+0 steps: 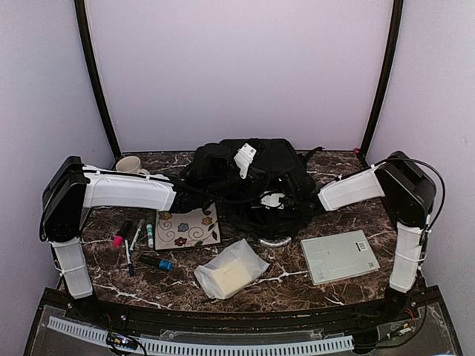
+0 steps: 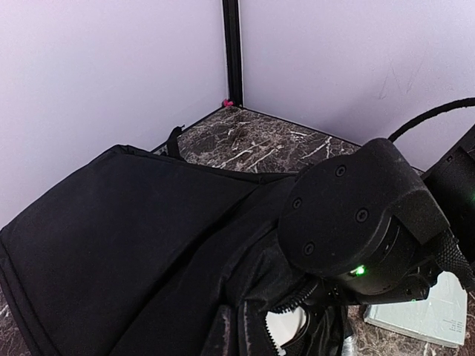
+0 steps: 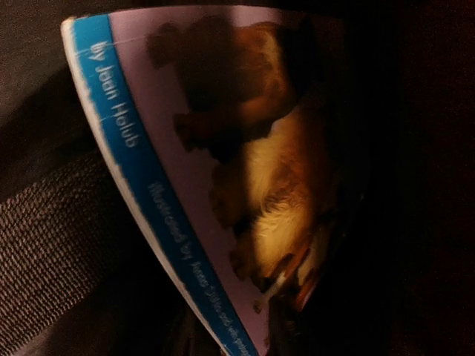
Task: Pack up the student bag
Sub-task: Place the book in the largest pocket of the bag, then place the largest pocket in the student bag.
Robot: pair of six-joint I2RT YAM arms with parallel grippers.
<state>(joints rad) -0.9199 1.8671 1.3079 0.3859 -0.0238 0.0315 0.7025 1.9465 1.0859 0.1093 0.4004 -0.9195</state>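
Your left gripper (image 1: 193, 179), clenched, holds the top rim of the student bag (image 1: 260, 174), mid-table at the back. Markers (image 1: 132, 236), a floral notebook (image 1: 186, 226), a plastic packet (image 1: 230, 270) and a grey box (image 1: 338, 256) lie unpacked; a picture book (image 3: 223, 170) is already inside. Your right gripper is buried there, its grip impossible to tell.

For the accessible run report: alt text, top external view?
Left arm and right arm converge on a black student bag at the back of a marble table. In front lie markers, a floral notebook, a bagged pale block and a grey flat box; a mug stands back left.
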